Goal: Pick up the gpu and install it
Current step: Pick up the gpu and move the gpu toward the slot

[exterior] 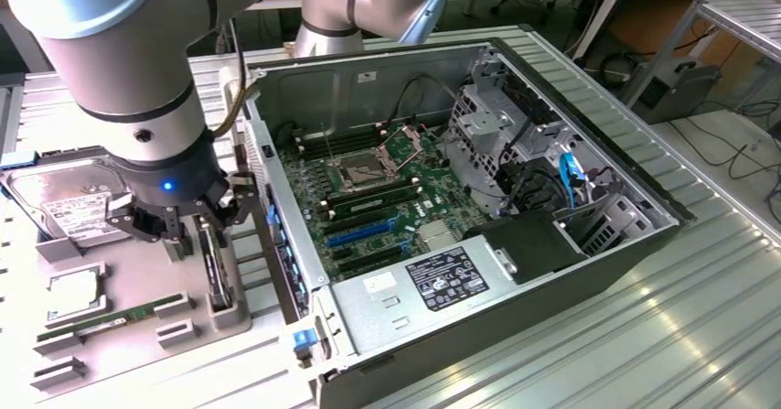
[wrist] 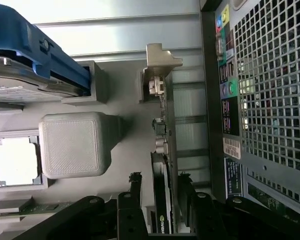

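Nearest the exterior camera, my arm (exterior: 123, 80) reaches down beside the open computer case (exterior: 366, 84), over the grey holder (exterior: 134, 345) that lies on the surface. The gpu (exterior: 219, 272) stands on edge in a slot along the holder's edge next to the case, not yet lifted. Its long axis runs parallel to that edge and to the case's side.

My claw (exterior: 196, 231) is directly above the card. In the wrist view the gpu (wrist: 163, 150) runs straight out between my fingers (wrist: 136, 187), with its silvery bracket (wrist: 162, 57) at the end away from them. The claw (wrist: 160, 177) is spread just wide enough to straddle the card's thin body, one finger on each flat face, and a sliver of holder shows between one finger and the card. It holds nothing. I judge the closing line lies square across the card's thickness.
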Robot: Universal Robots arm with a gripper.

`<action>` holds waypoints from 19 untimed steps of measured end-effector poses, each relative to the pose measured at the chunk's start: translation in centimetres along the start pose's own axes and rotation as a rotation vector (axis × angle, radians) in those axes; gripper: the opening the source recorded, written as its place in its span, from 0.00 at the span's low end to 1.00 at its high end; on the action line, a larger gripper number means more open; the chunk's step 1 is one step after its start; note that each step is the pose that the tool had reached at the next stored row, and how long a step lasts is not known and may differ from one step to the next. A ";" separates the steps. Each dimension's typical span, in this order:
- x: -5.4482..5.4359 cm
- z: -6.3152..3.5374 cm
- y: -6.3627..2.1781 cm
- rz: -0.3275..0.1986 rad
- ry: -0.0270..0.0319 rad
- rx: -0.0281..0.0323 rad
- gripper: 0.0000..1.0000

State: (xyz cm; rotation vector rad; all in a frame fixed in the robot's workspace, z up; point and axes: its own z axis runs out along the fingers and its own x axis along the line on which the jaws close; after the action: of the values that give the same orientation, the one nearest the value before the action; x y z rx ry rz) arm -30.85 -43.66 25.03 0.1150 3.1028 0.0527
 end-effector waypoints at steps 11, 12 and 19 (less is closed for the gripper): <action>0.0 0.63 -0.08 -0.001 -0.0086 -0.0010 0.42; 0.0 0.63 -0.08 -0.001 -0.0086 -0.0010 0.42; 0.0 0.63 -0.08 -0.001 -0.0086 -0.0010 0.41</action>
State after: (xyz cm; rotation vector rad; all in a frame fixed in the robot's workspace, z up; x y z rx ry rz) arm -30.88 -43.71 24.40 0.1130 3.0942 0.0536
